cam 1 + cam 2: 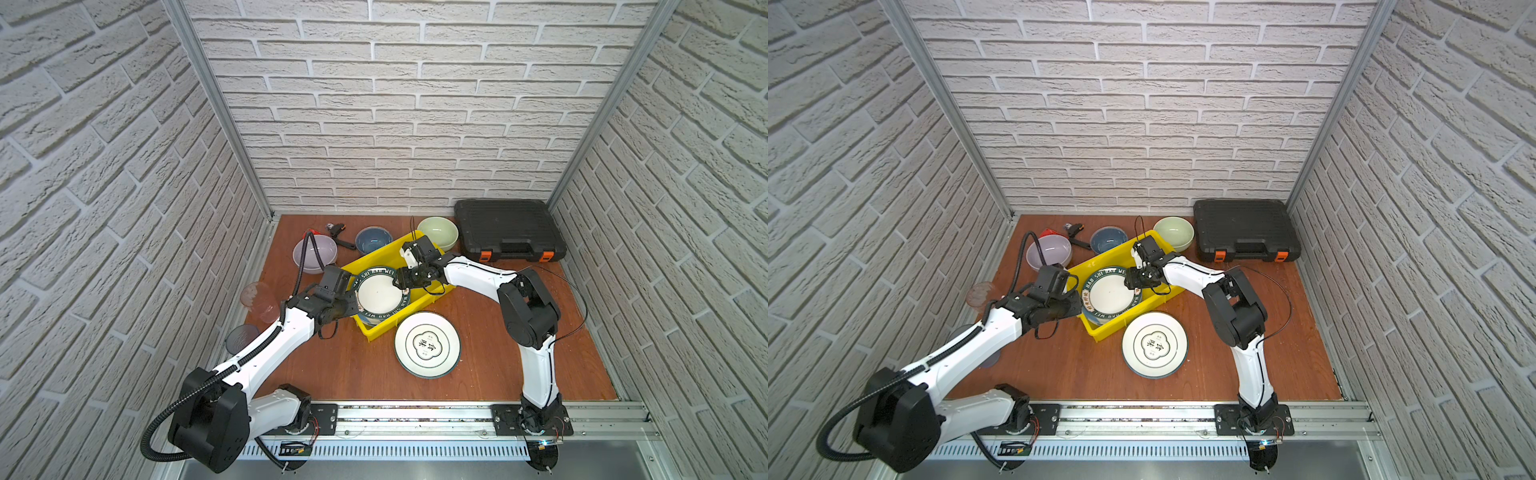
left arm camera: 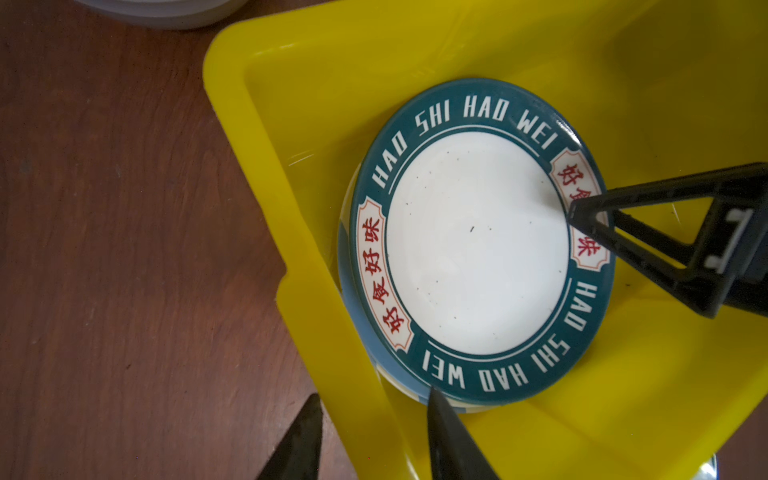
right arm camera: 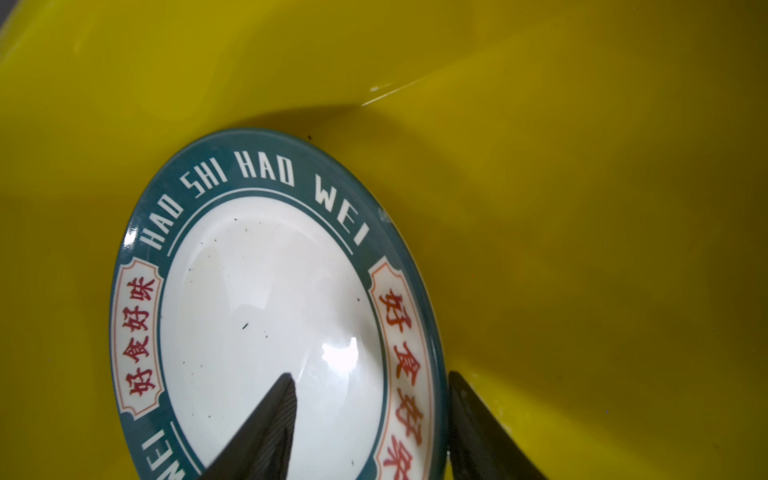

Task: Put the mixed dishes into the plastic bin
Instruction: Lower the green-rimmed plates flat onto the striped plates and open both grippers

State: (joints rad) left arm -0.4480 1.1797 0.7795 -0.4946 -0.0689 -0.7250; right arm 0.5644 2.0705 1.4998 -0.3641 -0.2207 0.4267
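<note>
The yellow plastic bin stands mid-table. In it a teal-rimmed printed plate lies on the blue-white striped plate. My left gripper is shut on the bin's near-left wall, one finger outside and one inside. My right gripper stands open astride the teal plate's rim, gripping nothing. On the table lie a white printed plate, a lilac bowl, a dark-blue bowl, a pale-green bowl and two tumblers.
A black case with orange latches lies at the back right. A black tool lies behind the lilac bowl. Brick-patterned walls close in three sides of the wooden table.
</note>
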